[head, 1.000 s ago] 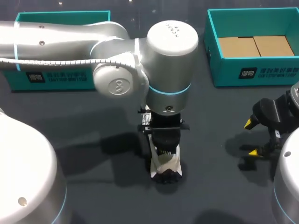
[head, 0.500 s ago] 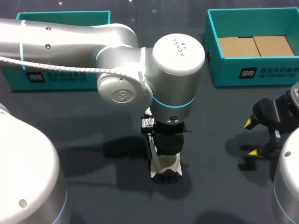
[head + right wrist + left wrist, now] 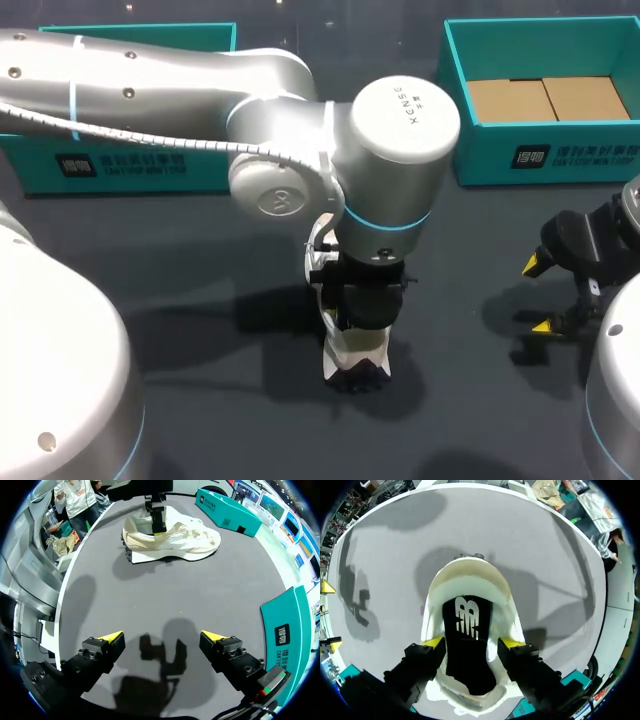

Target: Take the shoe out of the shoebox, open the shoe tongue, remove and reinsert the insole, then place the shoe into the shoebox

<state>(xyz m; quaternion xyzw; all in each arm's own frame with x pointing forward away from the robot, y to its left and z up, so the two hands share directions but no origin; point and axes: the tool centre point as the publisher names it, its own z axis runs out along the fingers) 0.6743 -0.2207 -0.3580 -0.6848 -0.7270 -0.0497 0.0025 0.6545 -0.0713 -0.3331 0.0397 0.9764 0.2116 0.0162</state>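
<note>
A white shoe [image 3: 352, 362] lies on the dark table near the middle, seen side-on in the right wrist view [image 3: 170, 537]. My left gripper [image 3: 362, 322] stands straight over it. In the left wrist view the left gripper [image 3: 472, 642] is open, its yellow tips down inside the shoe's mouth [image 3: 470, 580] on either side of the black insole [image 3: 467, 645], which lies flat in the shoe. The teal shoebox [image 3: 540, 155] with a cardboard floor stands at the back right. My right gripper [image 3: 553, 296] rests open above bare table at the right [image 3: 162, 640].
A second teal box [image 3: 40, 170] stands at the back left, partly behind my left arm. In the right wrist view, teal boxes [image 3: 287, 625] sit beyond the shoe [image 3: 227, 512] and beside the right gripper.
My left arm's wrist has shifted a little right and toward the front, staying over the shoe. The shoe and the right arm have not moved.
</note>
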